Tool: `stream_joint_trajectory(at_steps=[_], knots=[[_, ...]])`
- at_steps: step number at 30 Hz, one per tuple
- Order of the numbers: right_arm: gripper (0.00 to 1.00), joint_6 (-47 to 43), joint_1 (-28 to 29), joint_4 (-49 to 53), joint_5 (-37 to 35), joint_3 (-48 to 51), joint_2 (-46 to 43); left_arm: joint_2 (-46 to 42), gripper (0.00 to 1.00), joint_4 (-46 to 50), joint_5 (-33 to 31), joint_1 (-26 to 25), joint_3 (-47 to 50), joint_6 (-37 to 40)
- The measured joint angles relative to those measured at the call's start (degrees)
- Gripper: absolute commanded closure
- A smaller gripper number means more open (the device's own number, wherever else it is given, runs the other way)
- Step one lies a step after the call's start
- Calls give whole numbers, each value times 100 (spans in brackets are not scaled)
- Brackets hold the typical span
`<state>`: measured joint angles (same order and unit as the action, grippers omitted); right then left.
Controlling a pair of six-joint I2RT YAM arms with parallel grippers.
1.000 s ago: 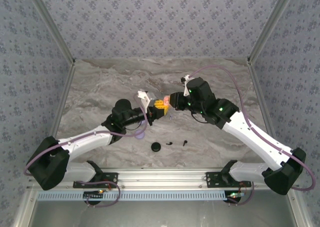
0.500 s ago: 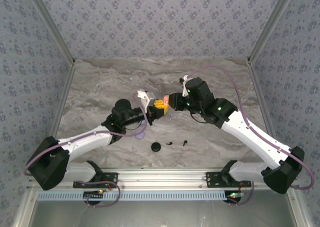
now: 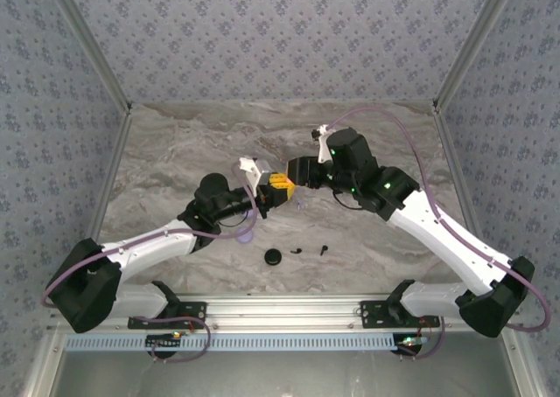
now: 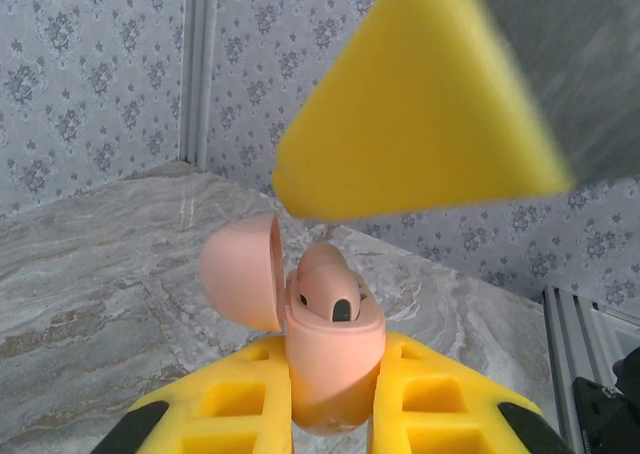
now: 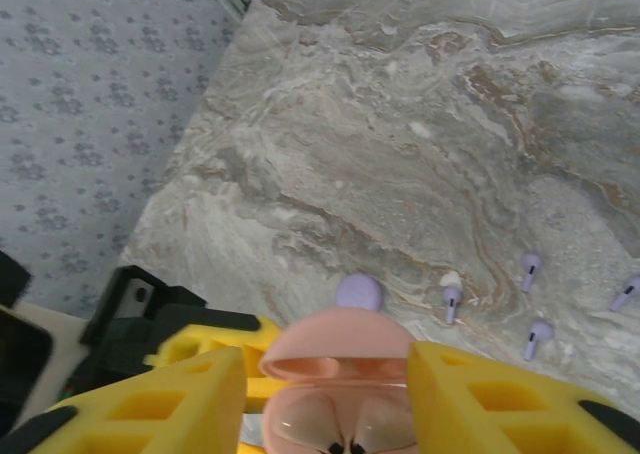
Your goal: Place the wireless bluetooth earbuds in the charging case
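My left gripper is shut on a pale pink charging case, held upright above the table. Its lid stands open to the left. A pinkish earbud sits in the case, and from the right wrist two pinkish earbuds lie side by side under the half-raised lid. My right gripper is open, its yellow fingers flanking the case. From above, the two grippers meet at mid table. Several lilac earbuds lie on the marble.
A lilac round case lies shut on the table under the left arm, lilac case in the top view. A black case and two black earbuds lie near the front edge. Patterned walls enclose the marble table.
The right gripper has shifted a little up and to the left, opening over the pink case, so less pink shows between the grippers from above. The left arm has held still.
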<state>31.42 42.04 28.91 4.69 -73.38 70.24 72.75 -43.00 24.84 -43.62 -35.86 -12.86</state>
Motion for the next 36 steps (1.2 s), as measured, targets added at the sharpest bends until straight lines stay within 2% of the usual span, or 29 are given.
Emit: stream_joint_trajectory(at_steps=[7, 11, 14, 19, 25, 28, 36], knots=[[35, -186, -505, 7, 452, -48, -227, -13, 100, -74, 0, -2, 0, -35], [15, -264, -946, -50, 1036, -9, -382, -155, 100, -116, 4, -2, 0, -33], [7, -306, -1213, -234, 1650, 127, -431, -271, 100, -190, 81, -2, -2, -28], [4, -317, -1161, -546, 2599, 190, -221, -332, 100, -186, 173, -2, -87, -28], [5, -278, -935, -826, 3228, 188, 70, -332, 100, -181, 179, -2, -101, -31], [8, -267, -881, -890, 3381, 188, 105, -332, 100, -173, 181, -2, -103, -28], [9, -256, -872, -960, 3407, 190, 26, -334, 100, -120, 293, -2, -151, -28]])
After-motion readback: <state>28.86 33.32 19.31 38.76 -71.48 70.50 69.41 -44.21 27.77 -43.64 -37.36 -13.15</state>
